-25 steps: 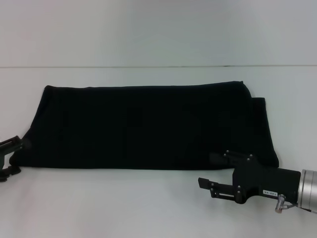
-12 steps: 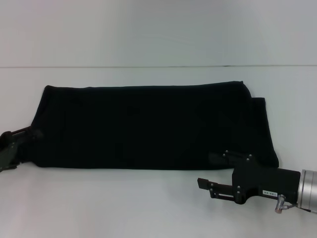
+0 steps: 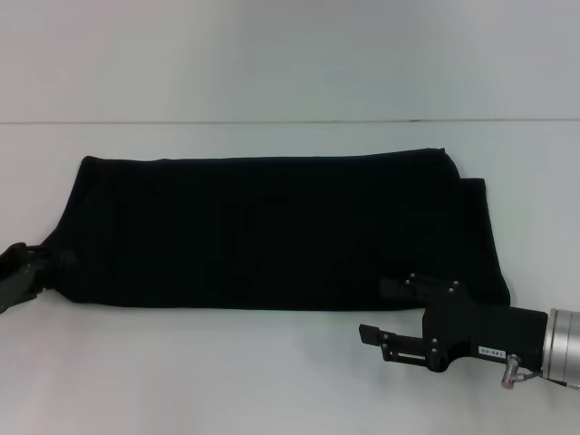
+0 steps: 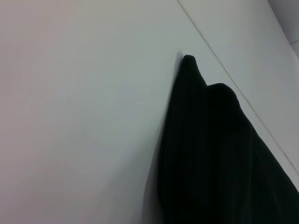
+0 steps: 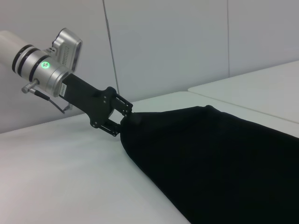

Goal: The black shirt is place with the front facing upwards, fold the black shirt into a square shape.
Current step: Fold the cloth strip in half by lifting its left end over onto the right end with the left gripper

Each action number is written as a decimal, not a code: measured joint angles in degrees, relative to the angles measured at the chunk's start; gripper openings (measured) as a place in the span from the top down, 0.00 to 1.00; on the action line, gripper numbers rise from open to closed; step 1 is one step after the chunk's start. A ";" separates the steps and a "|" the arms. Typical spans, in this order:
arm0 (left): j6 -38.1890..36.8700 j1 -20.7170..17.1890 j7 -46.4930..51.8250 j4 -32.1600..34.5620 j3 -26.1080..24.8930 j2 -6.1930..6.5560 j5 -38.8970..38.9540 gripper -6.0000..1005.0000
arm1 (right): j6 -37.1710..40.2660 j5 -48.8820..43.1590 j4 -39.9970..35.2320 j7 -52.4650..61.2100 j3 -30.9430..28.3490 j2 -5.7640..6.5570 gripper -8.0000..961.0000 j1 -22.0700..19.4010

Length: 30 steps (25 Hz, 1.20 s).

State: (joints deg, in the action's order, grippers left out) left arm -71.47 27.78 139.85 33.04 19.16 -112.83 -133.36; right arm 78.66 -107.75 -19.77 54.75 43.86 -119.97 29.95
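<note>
The black shirt [image 3: 272, 231] lies on the white table [image 3: 227, 372] as a long plain black band running left to right; no lettering shows. My left gripper [image 3: 38, 260] is at the band's near-left corner, closing on the cloth, which rises in a small peak there [image 4: 188, 60]. The right wrist view shows that left gripper [image 5: 124, 122] closing on the shirt's [image 5: 219, 158] end. My right gripper [image 3: 379, 311] hovers open at the near-right corner, one finger over the cloth and one over bare table.
The white table's far edge [image 3: 290, 121] runs behind the shirt. Bare table lies in front of the shirt and on both sides of it. A pale wall [image 5: 163, 46] stands behind the left arm in the right wrist view.
My left gripper moved in from the left edge onto the shirt's near-left corner and began to close on it, and that corner drew inward to the right. The right gripper barely shifted.
</note>
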 joint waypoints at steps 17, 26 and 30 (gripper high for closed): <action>-0.54 -0.17 -0.23 -0.13 -0.54 0.07 0.79 0.92 | -0.34 -0.01 -0.30 -0.32 1.19 0.09 0.19 0.02; -0.26 -2.27 -0.49 0.35 -1.75 1.16 3.23 0.92 | -0.44 -0.01 -0.57 -0.35 1.26 0.09 0.19 0.01; 0.29 -3.31 -1.22 1.08 -5.42 2.26 3.57 0.94 | -0.34 -0.01 -0.62 -0.34 1.05 0.13 0.19 -0.13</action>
State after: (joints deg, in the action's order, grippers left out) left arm -71.18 24.47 138.63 34.12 13.74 -110.57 -129.79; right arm 78.32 -107.76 -20.39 54.41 44.91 -119.84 29.82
